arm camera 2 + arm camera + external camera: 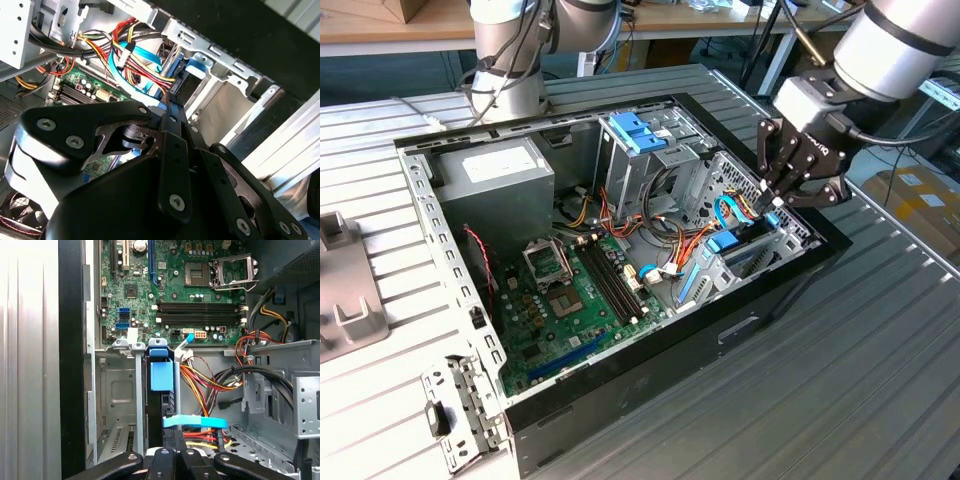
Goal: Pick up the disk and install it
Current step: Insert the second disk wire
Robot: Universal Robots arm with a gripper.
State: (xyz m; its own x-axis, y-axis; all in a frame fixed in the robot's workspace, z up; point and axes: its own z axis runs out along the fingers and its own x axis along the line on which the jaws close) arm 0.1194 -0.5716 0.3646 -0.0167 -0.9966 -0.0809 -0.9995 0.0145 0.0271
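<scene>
The disk (pixel 161 376) stands on edge in a metal drive bay (pixel 116 390) at the front corner of the open computer case (pixel 620 400). Its blue plastic side piece faces up, and a dark edge shows below it. In the exterior view the disk (pixel 724 243) sits in the bay on that view's right. My gripper (pixel 772 200) hangs just above that bay. In both wrist views the black fingers (pixel 167 112) are pressed together, with the gripper (pixel 173 454) shut and nothing between them. Whether the tips touch the disk I cannot tell.
Red, yellow and orange power cables and a light-blue flat cable (pixel 196 421) cross beside the bay. A metal cage with light-blue handles (pixel 638 132) and a grey power supply (pixel 500 170) stand at the case's back. The green motherboard (pixel 570 300) lies in the middle.
</scene>
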